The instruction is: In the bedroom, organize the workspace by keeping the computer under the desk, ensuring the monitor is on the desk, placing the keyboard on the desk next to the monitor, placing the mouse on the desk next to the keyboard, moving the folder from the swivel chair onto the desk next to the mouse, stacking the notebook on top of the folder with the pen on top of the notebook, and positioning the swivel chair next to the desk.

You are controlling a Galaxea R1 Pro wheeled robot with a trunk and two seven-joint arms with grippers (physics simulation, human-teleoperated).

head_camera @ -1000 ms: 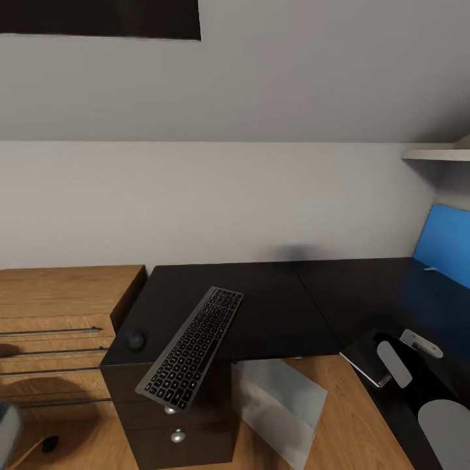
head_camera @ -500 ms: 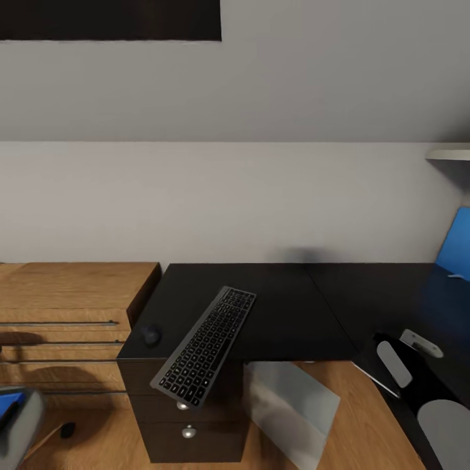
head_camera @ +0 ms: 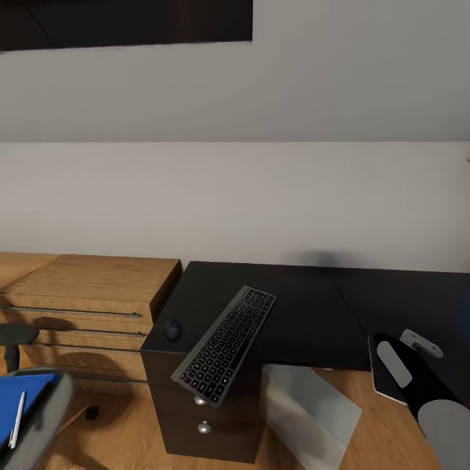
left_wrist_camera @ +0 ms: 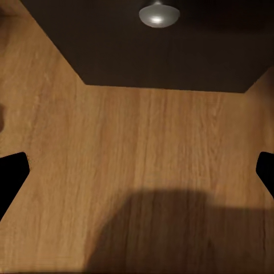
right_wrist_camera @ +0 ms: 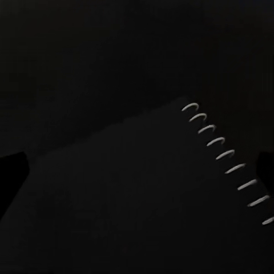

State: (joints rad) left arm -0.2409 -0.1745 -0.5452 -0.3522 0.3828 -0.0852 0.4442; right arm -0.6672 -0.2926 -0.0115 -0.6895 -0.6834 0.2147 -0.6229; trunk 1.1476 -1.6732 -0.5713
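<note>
The keyboard (head_camera: pixel 225 345) is lying slantwise at frame centre, overhanging the tabletop (head_camera: pixel 294 307) edge, the mouse (head_camera: pixel 172 329) just left of it. The folder (head_camera: pixel 19 405) (pen (head_camera: pixel 16 427) on it) is sitting lower left on the chair (head_camera: pixel 46 424). Both jaws are spread, holding nothing.

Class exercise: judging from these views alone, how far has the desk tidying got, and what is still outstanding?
Done: the keyboard and mouse lie on the desk, the keyboard overhanging its front edge. In hand: nothing visibly gripped; the notebook lies below the right wrist camera. Left: the folder with the pen sits on the swivel chair.
</note>
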